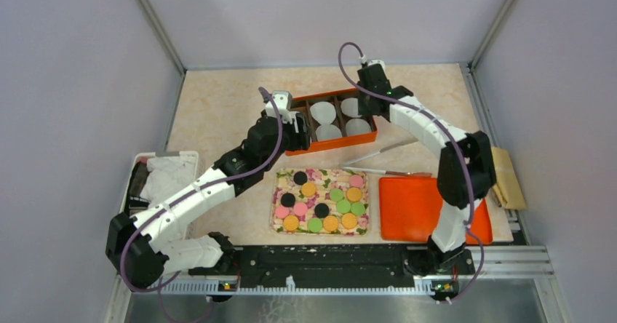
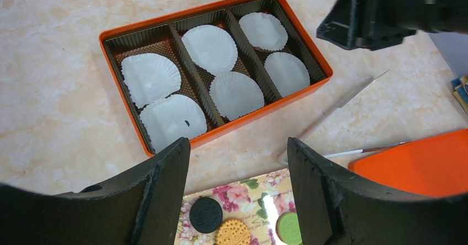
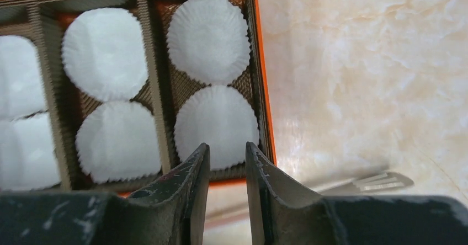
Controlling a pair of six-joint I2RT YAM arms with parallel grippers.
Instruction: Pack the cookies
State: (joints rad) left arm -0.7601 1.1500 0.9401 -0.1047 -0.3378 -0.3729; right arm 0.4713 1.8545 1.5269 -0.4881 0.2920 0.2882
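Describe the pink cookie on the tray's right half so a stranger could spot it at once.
Find the floral tray in the middle of the table, on the near side of the orange box. Look to its far right corner in the top view. The pink cookie there is the only pink one on that half; its neighbours are orange and green.

the left arm (image 1: 190,196) stretches diagonally to the left end of the orange box (image 1: 335,143). its left gripper (image 2: 237,145) hangs at the box's near side, fingers spread wide with nothing between them. the right arm (image 1: 431,125) bends over to the box's right end, and the right gripper (image 3: 226,145) points down there, fingers a narrow gap apart.
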